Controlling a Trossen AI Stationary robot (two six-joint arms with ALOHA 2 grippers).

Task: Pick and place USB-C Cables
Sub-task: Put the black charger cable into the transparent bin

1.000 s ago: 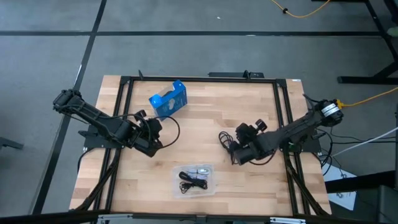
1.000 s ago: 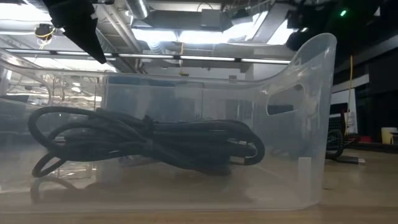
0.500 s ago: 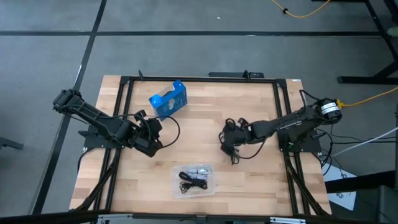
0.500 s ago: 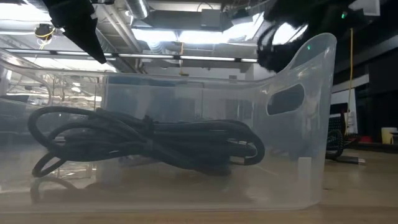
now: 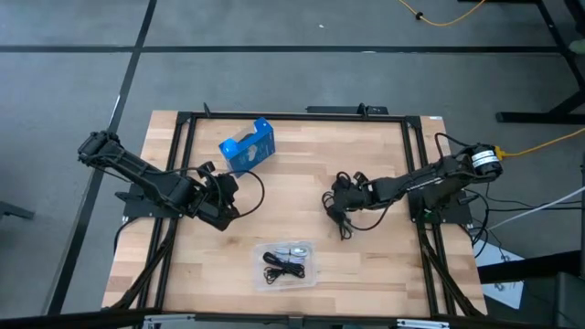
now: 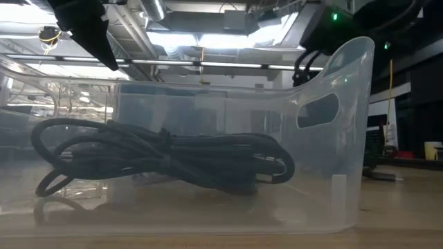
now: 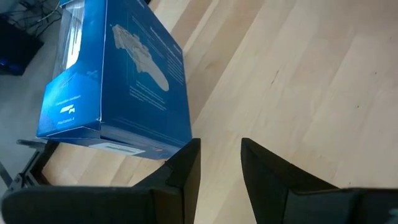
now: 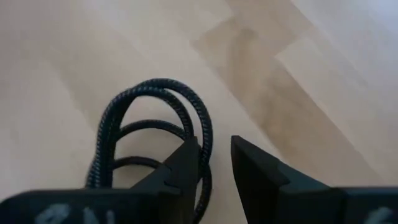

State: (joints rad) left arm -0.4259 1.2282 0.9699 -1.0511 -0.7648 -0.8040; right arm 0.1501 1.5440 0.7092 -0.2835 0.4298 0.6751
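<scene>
My right gripper (image 5: 337,194) is right of the table's middle, shut on a black braided USB-C cable (image 8: 155,87) that dangles beneath it (image 5: 341,219). In the low view this cable (image 6: 299,69) hangs in loops under the gripper, near the tray's rim. The clear plastic tray (image 5: 313,247) rests on the table near the near edge. It holds a black cable bundle (image 5: 281,267) and a light one (image 5: 294,249). The black bundle (image 6: 166,155) lies on the tray floor. My left gripper (image 5: 228,187) waits left of centre, slightly open, and points at the blue box (image 7: 118,81). My right gripper pinches the black braided cable between its two fingers where one side of a coil (image 8: 204,155) runs back into the gap. A rounded loop of the coil (image 8: 155,84) sticks out past the fingertips. The rest hangs slack below; I cannot tell whether its lower end (image 5: 345,234) touches the table.
The blue box (image 5: 248,146) with white marks stands near the table's far edge, left of centre. A black frame (image 5: 183,137) runs along the table's sides. Bare wood lies between the two grippers and between the right gripper and the tray.
My right gripper has moved down and toward the left side, with its arm stretching out. The black cable hangs beneath. The left arm has kept still.
</scene>
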